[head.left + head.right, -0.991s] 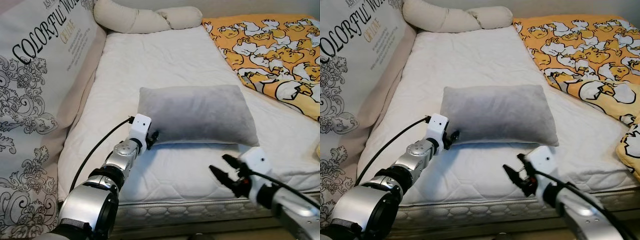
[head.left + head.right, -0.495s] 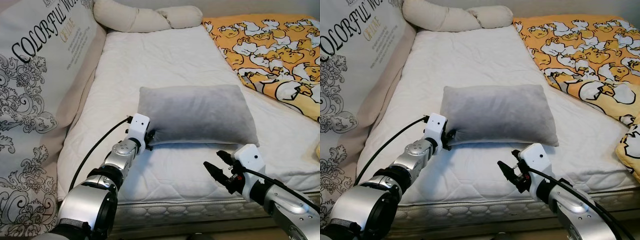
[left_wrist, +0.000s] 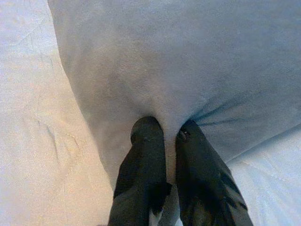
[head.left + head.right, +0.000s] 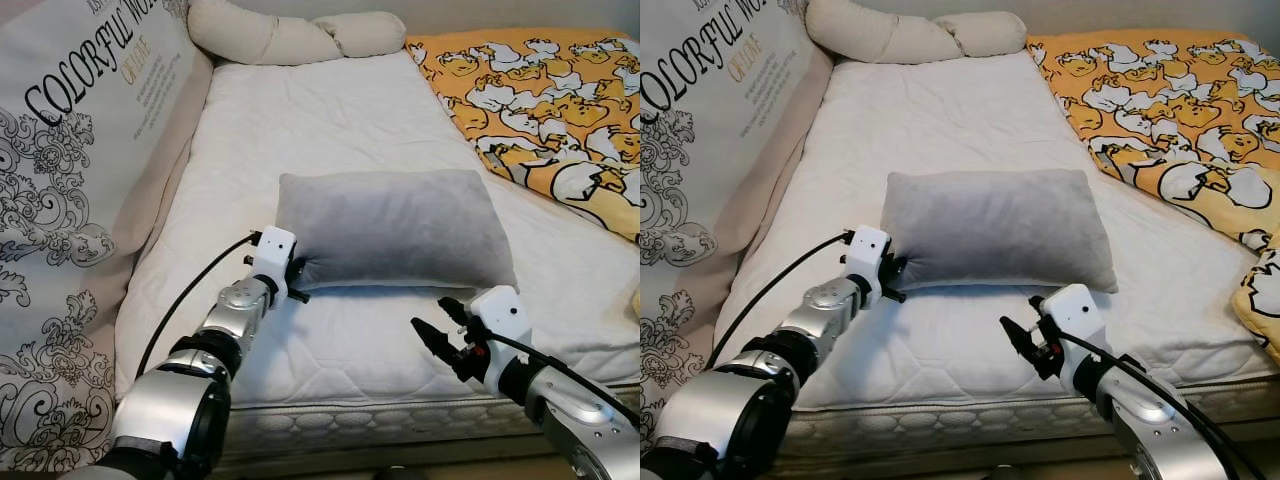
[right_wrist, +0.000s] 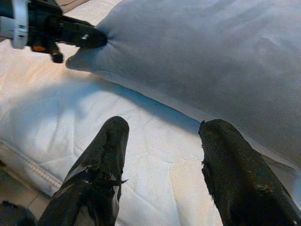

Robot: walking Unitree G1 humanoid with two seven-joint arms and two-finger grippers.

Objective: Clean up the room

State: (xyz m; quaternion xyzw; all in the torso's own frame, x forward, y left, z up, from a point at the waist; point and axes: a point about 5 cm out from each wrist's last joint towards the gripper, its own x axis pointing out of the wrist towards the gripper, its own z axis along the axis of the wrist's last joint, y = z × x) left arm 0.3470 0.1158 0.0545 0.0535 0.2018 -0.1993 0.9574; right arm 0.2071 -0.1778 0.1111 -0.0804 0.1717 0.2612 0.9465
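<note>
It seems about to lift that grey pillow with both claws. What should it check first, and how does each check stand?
1. Left gripper pinching the soft grey rectangular pillow at its near left corner: ok.
2. Right gripper open: ok.
3. Right gripper on the pillow: not ok; it hovers over the white quilted mattress, short of the near edge.
4. Nothing lying on the pillow: ok.
5. Pillow apart from the orange cartoon-print blanket: ok.
6. Pinch firm enough to lift: cannot tell.

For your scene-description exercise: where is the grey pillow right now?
The grey pillow lies mid-mattress, left of the duck-print blanket. The left end effector pinches its near-left corner; the right end effector hovers open before its near-right corner.
</note>
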